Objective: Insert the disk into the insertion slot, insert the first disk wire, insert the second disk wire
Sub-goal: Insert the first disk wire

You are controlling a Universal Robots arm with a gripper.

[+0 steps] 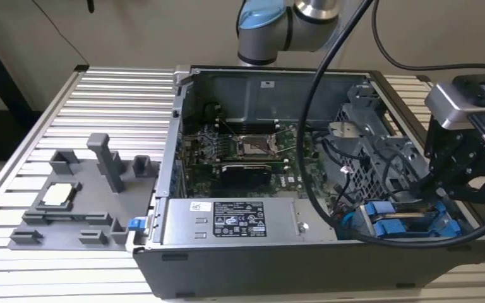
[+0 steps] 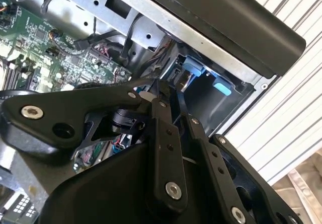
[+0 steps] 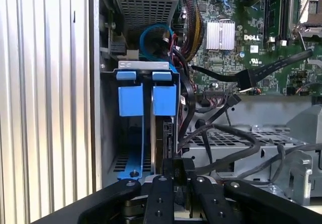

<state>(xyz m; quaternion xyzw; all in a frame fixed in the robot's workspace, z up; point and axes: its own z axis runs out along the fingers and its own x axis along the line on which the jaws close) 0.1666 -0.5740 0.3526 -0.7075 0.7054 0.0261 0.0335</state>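
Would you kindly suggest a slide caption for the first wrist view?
Gripper at the drive bay, where the disk sits in its blue carrier.

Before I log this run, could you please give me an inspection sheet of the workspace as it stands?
Surface: slotted metal table carrying an open computer case.
Job's things: disk in its blue carrier stands in the drive bay.
Clutter: grey fixture tray beside the case, on the exterior view's left; power-supply box inside the case.
Gripper: gripper close to the disk's end.
Cables: black cables hang across the case; blue cable loops near the bay.
Surroundings: plain wall behind.
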